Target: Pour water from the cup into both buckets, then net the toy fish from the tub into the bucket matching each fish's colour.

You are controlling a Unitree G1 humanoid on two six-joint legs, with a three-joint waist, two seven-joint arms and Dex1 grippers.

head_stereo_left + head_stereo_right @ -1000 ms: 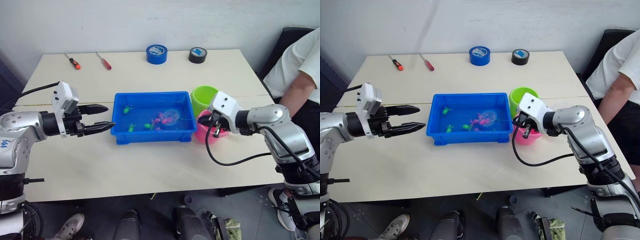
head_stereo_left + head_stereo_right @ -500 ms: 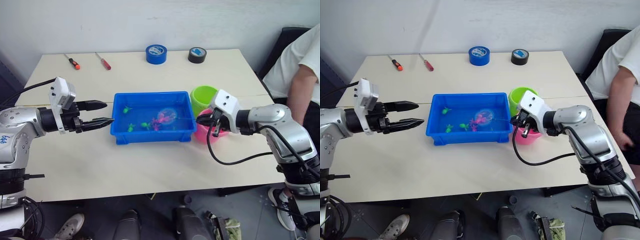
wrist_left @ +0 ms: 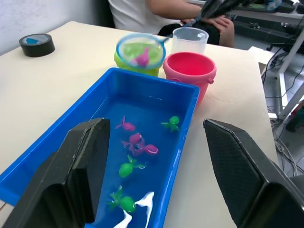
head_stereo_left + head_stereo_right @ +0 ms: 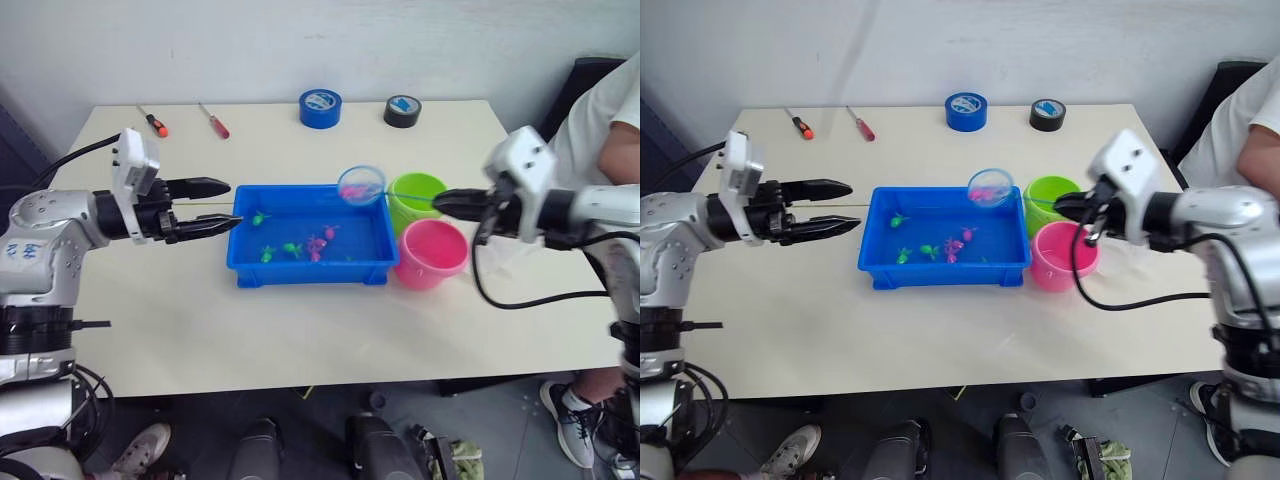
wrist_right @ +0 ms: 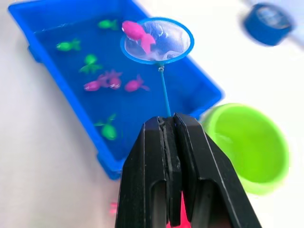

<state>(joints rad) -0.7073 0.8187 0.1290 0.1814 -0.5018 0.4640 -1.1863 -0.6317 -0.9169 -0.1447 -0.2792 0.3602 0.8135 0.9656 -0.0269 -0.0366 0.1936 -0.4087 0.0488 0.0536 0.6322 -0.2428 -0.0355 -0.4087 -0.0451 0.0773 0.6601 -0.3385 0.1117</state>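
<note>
My right hand [image 5: 170,124] is clamped tight on the net's thin handle, and the net [image 4: 361,185] hangs lifted over the far right corner of the tub [image 4: 305,273], just beside the green bucket [image 4: 420,195]. There's a pink fish [image 5: 136,32] sitting in the hoop, right up against the blue rim. The pink bucket [image 4: 431,253] stands touching the tub's right end, nearer to me than the green one, and the two buckets sit side by side. Down in the tub I count green fish [image 4: 292,248] and a small cluster of pink fish [image 4: 320,242] lying in shallow water, more or less in the middle. Through my left wrist camera I've got the clear cup [image 3: 190,40] standing upright just behind the pink bucket.

My left hand [image 4: 222,206] is spread open, fingers pointing at the tub's left end, hovering beside it and gripping nothing. On the far edge of the desk [image 4: 300,340] lie two red-handled screwdrivers [image 4: 211,121], a blue tape roll [image 4: 320,107] and a black tape roll [image 4: 402,110]. A person [image 4: 620,110] sits at the right.
</note>
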